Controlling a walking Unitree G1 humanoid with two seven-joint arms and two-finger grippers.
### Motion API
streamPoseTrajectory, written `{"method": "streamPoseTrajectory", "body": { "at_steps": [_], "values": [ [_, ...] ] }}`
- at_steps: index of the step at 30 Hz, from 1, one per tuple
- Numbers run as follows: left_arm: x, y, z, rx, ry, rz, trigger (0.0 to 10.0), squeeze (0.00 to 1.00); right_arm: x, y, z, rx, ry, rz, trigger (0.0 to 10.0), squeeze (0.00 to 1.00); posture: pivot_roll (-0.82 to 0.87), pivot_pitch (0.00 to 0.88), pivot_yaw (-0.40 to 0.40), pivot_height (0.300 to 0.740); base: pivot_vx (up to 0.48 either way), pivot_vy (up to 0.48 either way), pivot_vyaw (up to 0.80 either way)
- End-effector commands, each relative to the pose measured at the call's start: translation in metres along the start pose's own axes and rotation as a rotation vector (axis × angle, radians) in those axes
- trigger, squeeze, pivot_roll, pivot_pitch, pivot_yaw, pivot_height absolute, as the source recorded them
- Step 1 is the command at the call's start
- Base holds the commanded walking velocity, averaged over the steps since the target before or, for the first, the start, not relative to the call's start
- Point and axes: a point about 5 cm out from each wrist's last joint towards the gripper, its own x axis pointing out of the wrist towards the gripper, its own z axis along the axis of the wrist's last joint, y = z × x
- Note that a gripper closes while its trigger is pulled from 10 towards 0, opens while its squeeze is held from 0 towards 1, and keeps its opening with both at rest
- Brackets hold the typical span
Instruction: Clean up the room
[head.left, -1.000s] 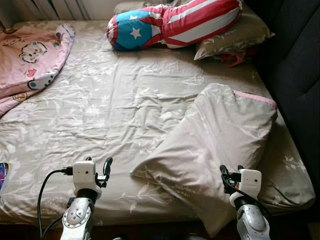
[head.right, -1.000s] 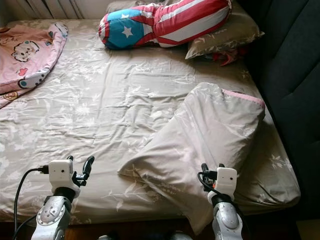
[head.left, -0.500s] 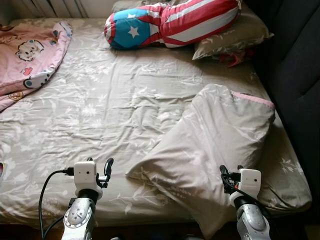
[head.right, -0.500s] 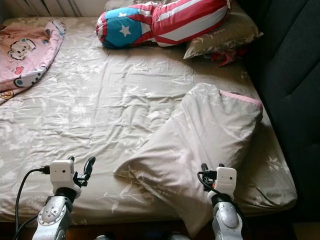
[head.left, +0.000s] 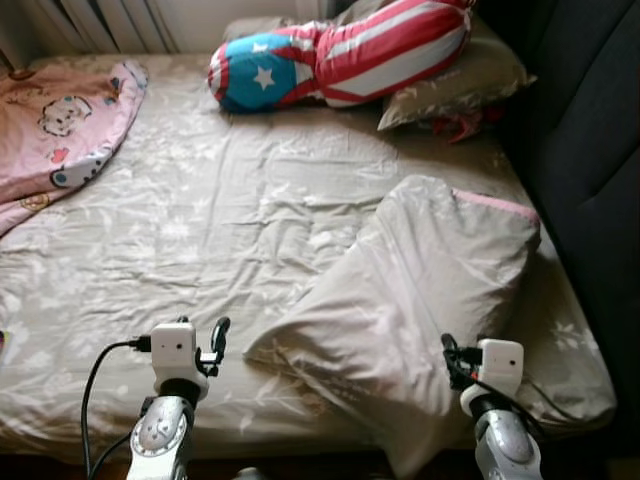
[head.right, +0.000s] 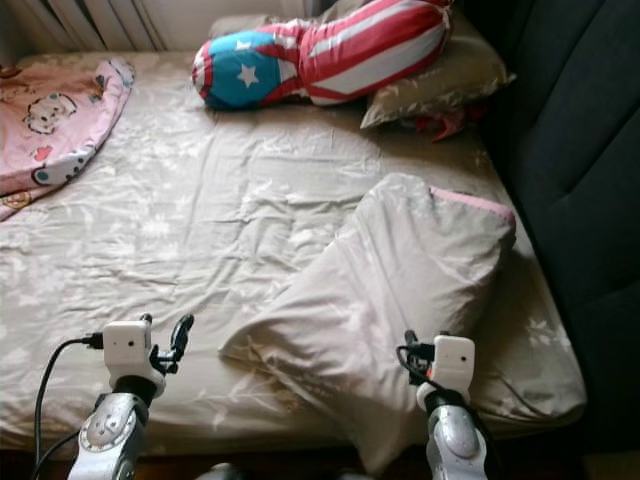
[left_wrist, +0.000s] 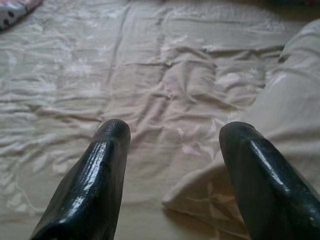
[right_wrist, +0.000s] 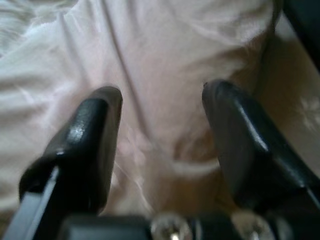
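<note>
A large grey floral pillow (head.left: 415, 290) lies askew on the right half of the bed (head.left: 220, 200), one corner pointing at the front edge. My right gripper (right_wrist: 161, 107) is open just above the pillow's near end, with pillow fabric (right_wrist: 165, 60) between and beyond its fingers. My left gripper (left_wrist: 172, 135) is open over the bare sheet, the pillow's corner (left_wrist: 200, 197) close by its right finger. A red, white and blue star cushion (head.left: 340, 50) rests at the head of the bed on another grey pillow (head.left: 460, 75).
A pink cartoon blanket (head.left: 55, 125) is bunched at the far left of the bed. A dark padded headboard (head.left: 590, 150) runs along the right side. A small red item (head.left: 455, 125) lies by the far pillow. The bed's front edge is directly below my arms.
The camera has shifted slightly, so the bed sits a bit lower and further left in view. Both grippers stay open in about the same places.
</note>
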Motion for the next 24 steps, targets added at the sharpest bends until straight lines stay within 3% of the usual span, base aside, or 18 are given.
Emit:
{"method": "streamPoseTrajectory", "body": {
  "at_steps": [1,10,11,12,13,16,24],
  "values": [
    [-0.003,0.001,-0.003,-0.006,0.018,0.001,10.0,0.00,-0.004,-0.002,-0.008,0.006,0.040,-0.004,10.0,0.00,-0.07,0.242,-0.034,0.740,0.000,0.000,0.00],
    [-0.003,0.001,-0.003,-0.003,0.019,0.001,10.0,0.00,-0.002,0.006,-0.021,0.052,0.167,0.034,10.0,0.00,-0.07,0.244,-0.032,0.740,0.000,0.000,0.00],
    [-0.003,0.001,-0.003,-0.003,0.018,0.001,10.0,0.00,-0.001,0.007,-0.023,0.067,0.184,0.044,10.0,0.47,-0.07,0.244,-0.032,0.740,0.000,0.000,0.00],
    [-0.003,0.001,-0.003,-0.003,0.017,0.001,10.0,0.00,-0.001,0.008,-0.024,0.077,0.194,0.051,10.0,0.47,-0.07,0.244,-0.032,0.740,0.000,0.000,0.00],
    [-0.003,0.001,-0.002,-0.003,0.016,0.000,10.0,0.00,0.000,0.012,-0.031,0.088,0.270,0.079,10.0,1.00,-0.07,0.244,-0.032,0.740,0.000,0.000,0.00],
    [-0.003,0.001,0.001,-0.003,0.010,0.000,10.0,0.00,0.002,0.014,-0.035,0.057,0.329,0.059,10.0,1.00,-0.04,0.261,-0.016,0.740,0.000,0.000,0.00],
    [-0.008,0.008,0.011,0.017,-0.015,-0.007,10.0,0.00,0.008,0.016,-0.040,0.113,0.440,-0.059,10.0,1.00,0.02,0.298,0.005,0.740,0.000,0.000,0.00]
  ]
}}
